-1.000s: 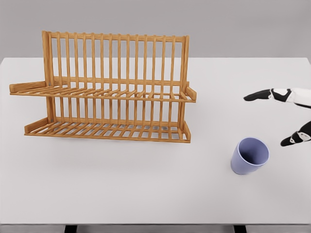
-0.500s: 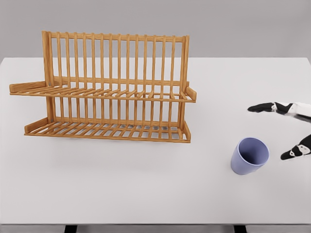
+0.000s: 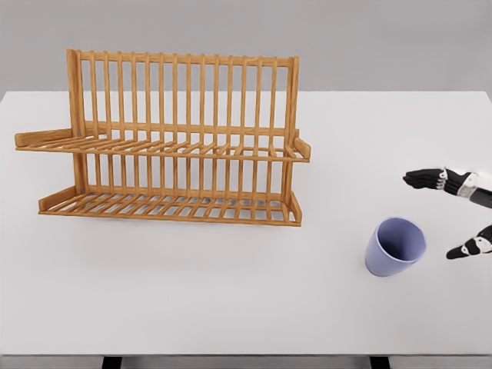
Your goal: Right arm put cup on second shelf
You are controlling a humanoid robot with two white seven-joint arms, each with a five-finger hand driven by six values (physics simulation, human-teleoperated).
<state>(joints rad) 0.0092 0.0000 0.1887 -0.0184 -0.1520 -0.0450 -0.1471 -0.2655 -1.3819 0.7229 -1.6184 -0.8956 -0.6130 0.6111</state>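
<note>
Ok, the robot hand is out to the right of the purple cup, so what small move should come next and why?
Probably slide the right robot hand left toward the cup until its fingers sit either side of it. The fingers are spread and hold nothing, a gap of bare table separates hand from cup, and the cup stands alone, well right of the rack. It needs a grasp before any lift.

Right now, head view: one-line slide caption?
Right hand, fingers spread, beside the lavender cup on the white table; wooden two-shelf rack stands empty.

Spread right hand beside cup
</note>
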